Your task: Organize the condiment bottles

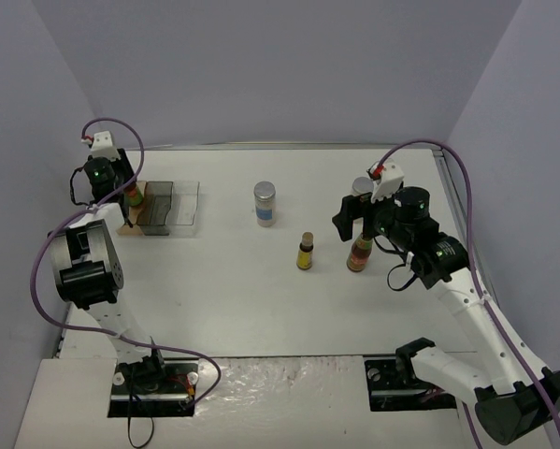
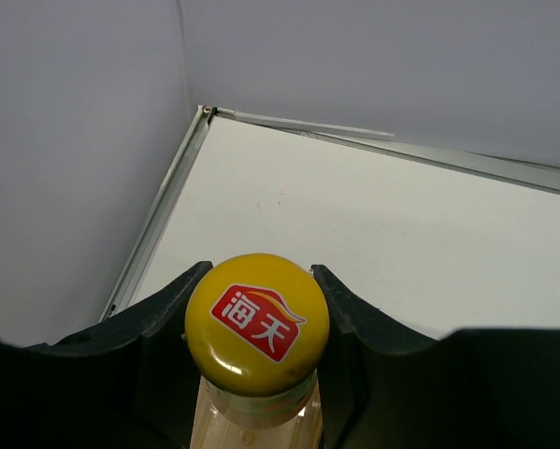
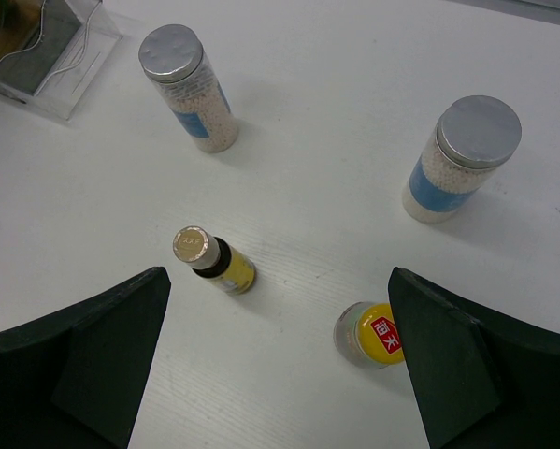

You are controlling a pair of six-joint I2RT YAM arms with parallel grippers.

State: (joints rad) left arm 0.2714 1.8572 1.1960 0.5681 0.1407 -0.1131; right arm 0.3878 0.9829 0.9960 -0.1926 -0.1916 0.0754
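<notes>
My left gripper (image 2: 259, 281) is shut on the yellow cap of a slim bottle (image 2: 257, 323). In the top view this bottle (image 1: 132, 196) stands at the left end of the clear rack (image 1: 172, 208), under that gripper (image 1: 122, 190). My right gripper (image 3: 278, 309) is open and hangs above the table. The other yellow-capped slim bottle (image 3: 373, 335) stands just inside its right finger (image 3: 448, 365). The tiny yellow-labelled bottle (image 3: 214, 260) stands nearer its left finger. Two silver-lidded jars (image 3: 188, 86) (image 3: 465, 157) stand farther off. The top view shows the right gripper (image 1: 354, 217), slim bottle (image 1: 359, 253), tiny bottle (image 1: 305, 251) and one jar (image 1: 265, 203).
The second jar (image 1: 360, 186) is partly hidden behind the right gripper in the top view. The rack's corner shows in the right wrist view (image 3: 46, 47). Grey walls close in the table's left, back and right sides. The table's metal edge (image 2: 158, 224) runs close to the left gripper.
</notes>
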